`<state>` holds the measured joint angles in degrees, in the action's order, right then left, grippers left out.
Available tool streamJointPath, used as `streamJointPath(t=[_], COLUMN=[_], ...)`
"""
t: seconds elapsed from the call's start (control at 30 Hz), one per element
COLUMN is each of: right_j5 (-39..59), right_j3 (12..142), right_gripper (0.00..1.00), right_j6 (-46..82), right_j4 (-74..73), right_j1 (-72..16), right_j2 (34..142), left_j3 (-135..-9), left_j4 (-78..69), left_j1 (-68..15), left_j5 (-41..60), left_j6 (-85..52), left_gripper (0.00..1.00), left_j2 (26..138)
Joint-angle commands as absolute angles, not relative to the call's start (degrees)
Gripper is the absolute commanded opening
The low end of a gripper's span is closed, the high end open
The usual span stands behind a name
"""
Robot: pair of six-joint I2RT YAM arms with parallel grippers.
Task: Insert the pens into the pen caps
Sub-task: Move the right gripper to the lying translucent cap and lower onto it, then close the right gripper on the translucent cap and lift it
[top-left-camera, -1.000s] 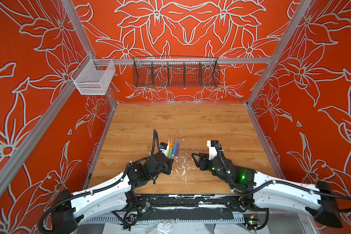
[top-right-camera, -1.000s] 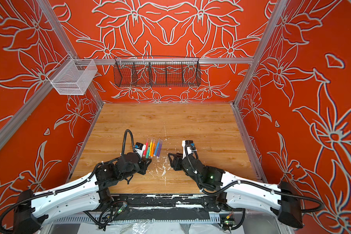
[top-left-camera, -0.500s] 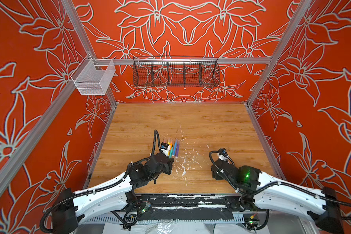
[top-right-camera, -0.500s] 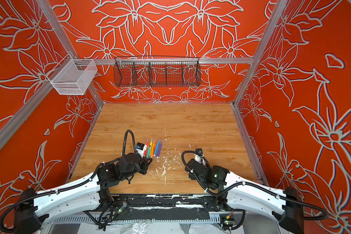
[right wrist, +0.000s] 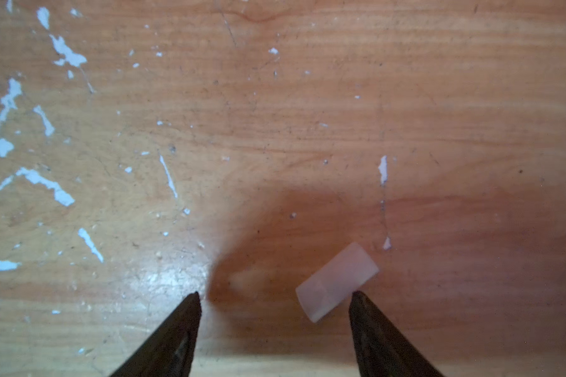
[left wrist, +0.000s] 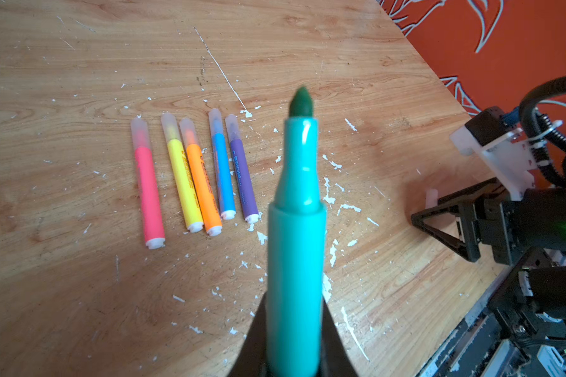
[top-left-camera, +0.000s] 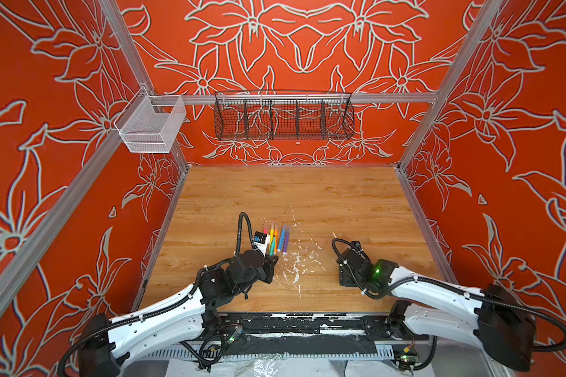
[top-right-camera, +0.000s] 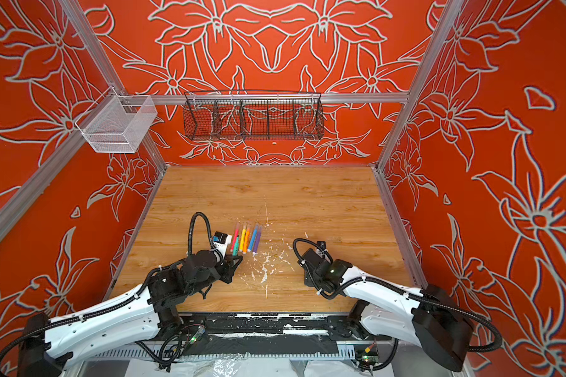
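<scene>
**A:** R arm's pulled back toward the near edge since a sec ago & tipped down. R end effector (right wrist: 275,298) is spread wider now, gripping nothing.

**B:** Cap?

**A:** One clear cap (right wrist: 337,280) lies on its side on the bench (top-left-camera: 275,192), skewed, between the fingertips. It's nearer one of the fingers (right wrist: 373,329); can't tell if touching.

**B:** L side?

**A:** L end effector (left wrist: 294,326) hasn't shifted. It's clamped narrow on the green pen (left wrist: 296,212), bare tip sticking out past the fingertips.

**B:** Other pens?

**A:** Pink pen (left wrist: 147,189), yellow pen (left wrist: 182,182), orange pen (left wrist: 201,186), blue pen (left wrist: 223,173) & purple pen (left wrist: 242,179) lie flat in a row just beyond the L end effector, slightly to one side. Each is capped, w/ white plugs toward the end effector. Yellow & orange touch; pink sits a bit apart.

**B:** And vs R end effector?

**A:** Well apart, w/ white flecks (top-left-camera: 296,277) on the bench between.
</scene>
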<state>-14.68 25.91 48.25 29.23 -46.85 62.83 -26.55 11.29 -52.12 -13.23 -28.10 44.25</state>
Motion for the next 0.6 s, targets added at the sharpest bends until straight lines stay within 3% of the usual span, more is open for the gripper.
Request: streamJointPath(t=[0.0, 0.37, 0.57], right_j5=[-12.95, -17.02, -19.28], right_j3=[24.96, 26.38, 26.32], right_gripper=[0.74, 0.69, 0.61], right_j6=[47.64, 48.47, 49.39], right_j4=[25.44, 26.87, 28.34], right_j1=[-45.55, -45.08, -45.02], right_j2=[64.98, 67.89, 67.41], left_j3=[-27.23, -27.51, -27.62], left_j4=[10.17, 9.49, 9.23], left_j1=[-51.83, -51.86, -51.86], left_j5=[-13.54, -13.45, -13.36], left_j6=[-27.9, -27.88, -27.84], left_gripper=[0.0, 0.0, 0.0], left_j2=[45.34, 46.58, 47.1])
